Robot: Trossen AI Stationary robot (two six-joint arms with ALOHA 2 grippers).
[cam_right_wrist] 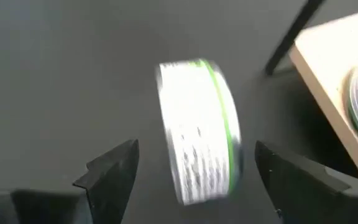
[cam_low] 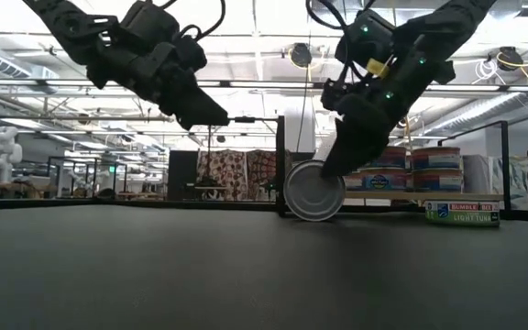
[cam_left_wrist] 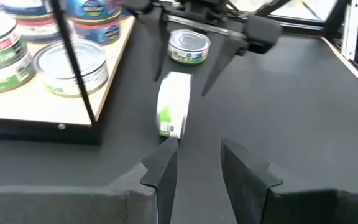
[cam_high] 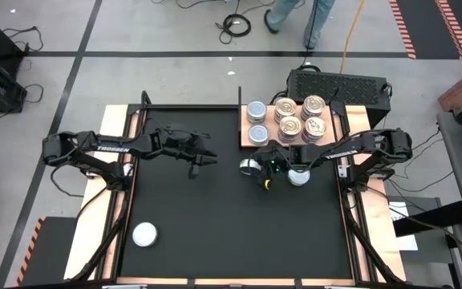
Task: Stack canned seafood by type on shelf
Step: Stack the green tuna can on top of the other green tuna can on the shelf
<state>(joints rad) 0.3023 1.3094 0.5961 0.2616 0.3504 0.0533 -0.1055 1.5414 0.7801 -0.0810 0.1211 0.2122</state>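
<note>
One tin (cam_high: 249, 166) stands on its edge on the black mat, just near of the wooden shelf (cam_high: 244, 122); its round face shows in the low view (cam_low: 313, 191). My right gripper (cam_high: 261, 171) is open, and its fingers (cam_right_wrist: 114, 174) stand on either side of this tin (cam_right_wrist: 201, 124) with gaps showing. Silvery-blue tins (cam_high: 256, 110) sit at the shelf's left end and gold-topped tins (cam_high: 289, 126) to their right. My left gripper (cam_high: 203, 163) hangs open above the mat, left of the tin (cam_left_wrist: 174, 102).
A second tin (cam_high: 298, 177) lies flat on the mat under my right arm, also seen in the low view (cam_low: 463, 213). A lone tin (cam_high: 144, 234) sits near the mat's near-left corner. A black box (cam_high: 339, 80) stands behind the shelf. A person's legs (cam_high: 311, 16) show beyond the far edge.
</note>
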